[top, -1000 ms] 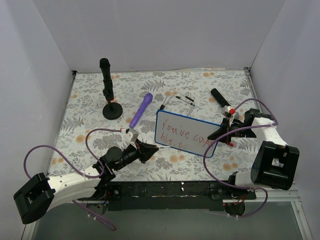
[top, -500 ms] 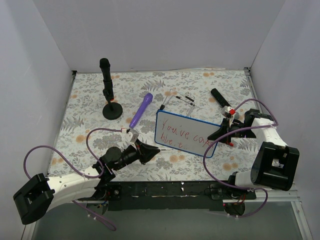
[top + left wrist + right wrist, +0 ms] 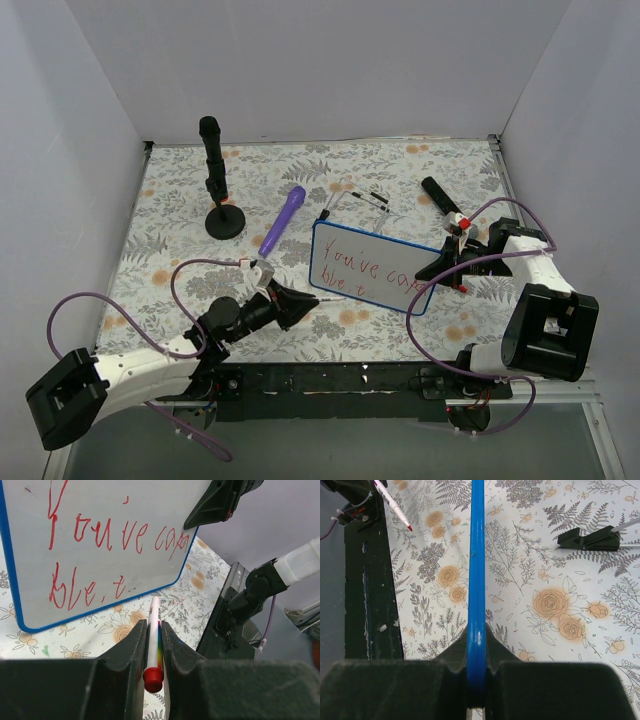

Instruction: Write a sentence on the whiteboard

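Whiteboard rim clamped by right fingers, apparently tilted.

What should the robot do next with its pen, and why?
Probably move the pen tip onto the whiteboard, just after the last red letter. The left fingers grip it with its tip just off the board's edge, the sentence looks unfinished, and the right fingers hold the board's rim.
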`<state>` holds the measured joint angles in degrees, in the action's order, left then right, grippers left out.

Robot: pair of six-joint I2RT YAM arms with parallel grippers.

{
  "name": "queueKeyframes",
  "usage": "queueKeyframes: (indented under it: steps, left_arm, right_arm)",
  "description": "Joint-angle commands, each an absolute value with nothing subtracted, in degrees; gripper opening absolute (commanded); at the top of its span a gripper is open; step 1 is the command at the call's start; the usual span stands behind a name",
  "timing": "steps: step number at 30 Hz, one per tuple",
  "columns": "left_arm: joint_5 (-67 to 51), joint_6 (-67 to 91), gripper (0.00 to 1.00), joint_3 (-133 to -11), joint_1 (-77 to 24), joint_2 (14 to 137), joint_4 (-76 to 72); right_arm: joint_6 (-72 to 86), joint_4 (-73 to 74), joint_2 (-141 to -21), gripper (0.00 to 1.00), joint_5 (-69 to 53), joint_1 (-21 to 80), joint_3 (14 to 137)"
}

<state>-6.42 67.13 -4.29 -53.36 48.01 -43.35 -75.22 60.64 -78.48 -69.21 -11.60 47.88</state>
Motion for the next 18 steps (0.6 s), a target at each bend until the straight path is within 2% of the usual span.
queueKeyframes:
  steps: [1,7,18]
  left_arm:
    - [-2.22,66.88,0.00,-3.25,-53.26,44.66,-42.91]
    - [1.67,66.71,0.00,-4.57,-52.56,40.70,-37.19]
    - [-2.28,65.04,0.00,-4.57,-52.21,44.38,-38.05]
  right_arm:
    - [-76.46,61.35,-78.66,0.01,-65.83,-11.34,48.08]
    - [-76.73,61.44,-78.49,0.01,-66.00,-11.34,48.16]
    - [-76.90,61.70,-79.01,0.01,-66.09,-11.25,48.25]
